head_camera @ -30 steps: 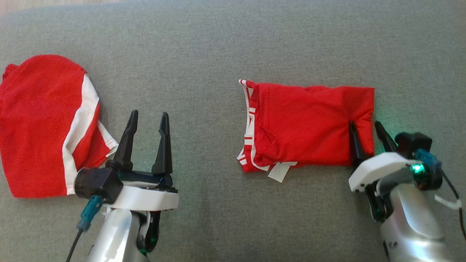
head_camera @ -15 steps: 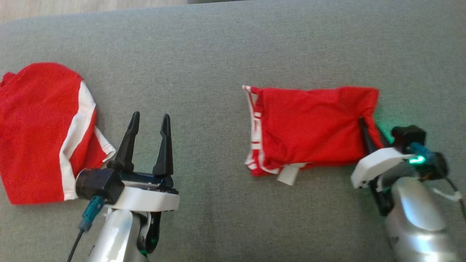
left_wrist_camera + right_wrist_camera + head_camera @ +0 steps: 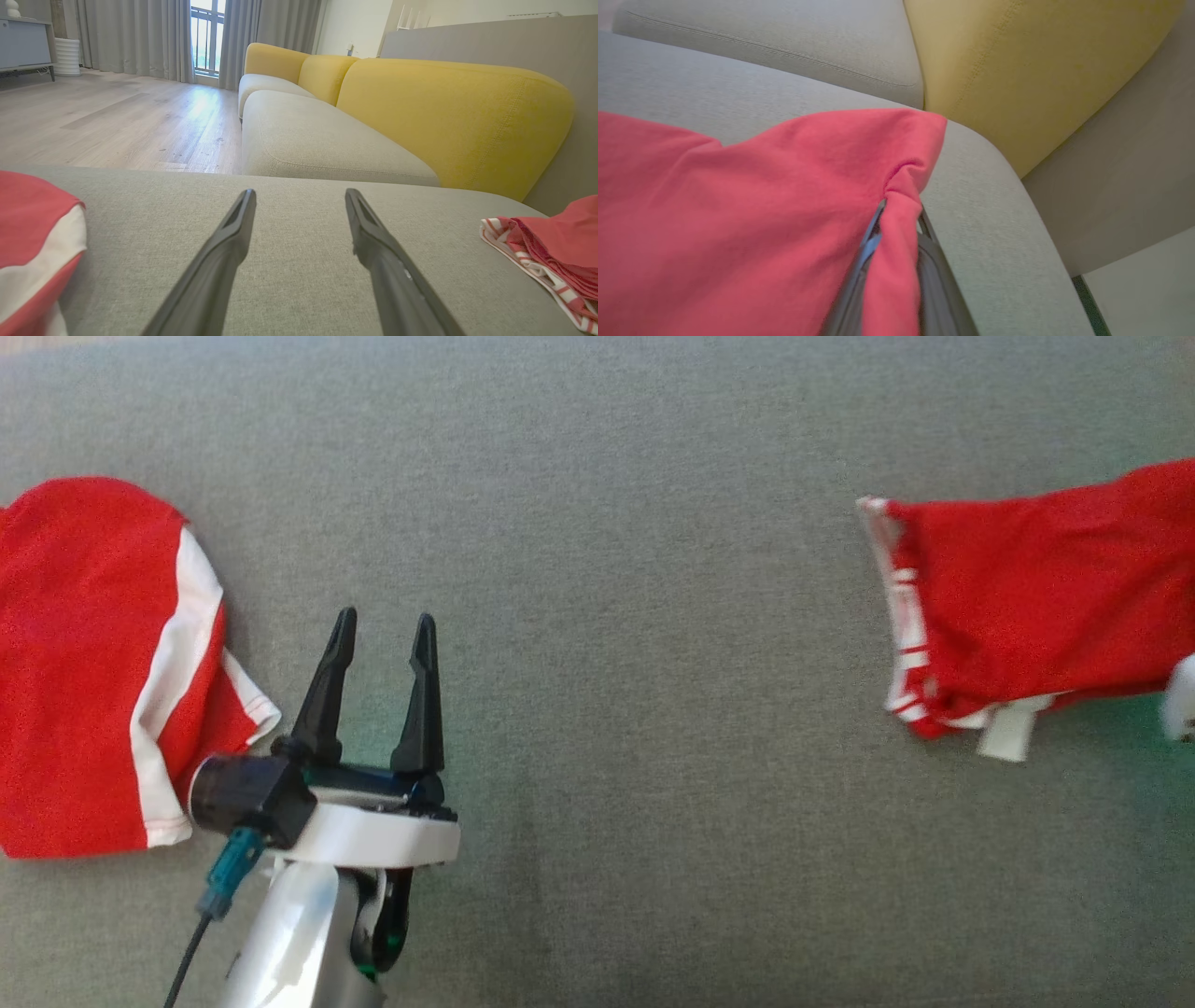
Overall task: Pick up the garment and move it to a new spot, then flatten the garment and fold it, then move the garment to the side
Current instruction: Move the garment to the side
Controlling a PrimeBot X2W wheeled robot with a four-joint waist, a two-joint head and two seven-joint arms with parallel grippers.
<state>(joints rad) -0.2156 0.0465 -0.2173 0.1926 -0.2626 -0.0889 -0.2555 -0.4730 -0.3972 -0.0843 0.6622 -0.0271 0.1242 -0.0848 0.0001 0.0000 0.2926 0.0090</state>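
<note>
The folded red garment [image 3: 1036,597] with a red-and-white striped waistband lies at the far right of the grey cushion, and its right end runs off the head view. In the right wrist view my right gripper [image 3: 901,210] is shut on a bunched corner of this garment [image 3: 738,210] near the cushion's rounded edge. My left gripper [image 3: 385,621] stands open at the lower left with nothing between its fingers [image 3: 233,252]. The garment's striped edge [image 3: 537,261] lies well to that gripper's right.
A second red garment [image 3: 84,663] with a white stripe lies crumpled at the left, beside my left gripper. The grey cushion [image 3: 597,523] drops off close to the held corner [image 3: 1017,233]. A yellow-backed sofa [image 3: 420,102] stands beyond it.
My right gripper shut on the folded garment's right corner and dragged it to the right; the arm has almost left the head view. The left arm stayed put.
</note>
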